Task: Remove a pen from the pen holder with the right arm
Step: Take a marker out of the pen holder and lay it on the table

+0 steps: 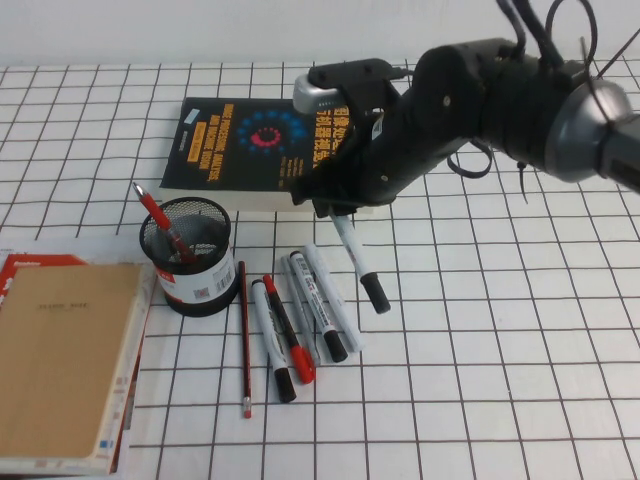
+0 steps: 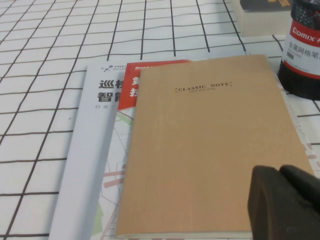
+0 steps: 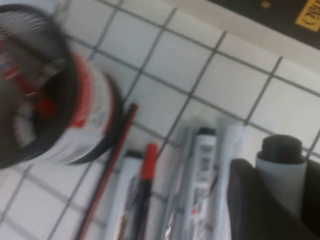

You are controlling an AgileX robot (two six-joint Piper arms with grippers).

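Black mesh pen holder (image 1: 187,255), labelled Comix, contains one red pen (image 1: 160,222). Right gripper (image 1: 338,208) clamps a grey marker (image 1: 358,262) to its right; left gripper (image 2: 285,202) is short of notebook (image 2: 205,145) marked CLASSIC NOTE.

right gripper (image 3: 280,202): I see it clamping a black-capped marker (image 3: 281,167), apart from the pen holder (image 3: 50,90)
red pencil (image 3: 112,165): just beside the pen holder
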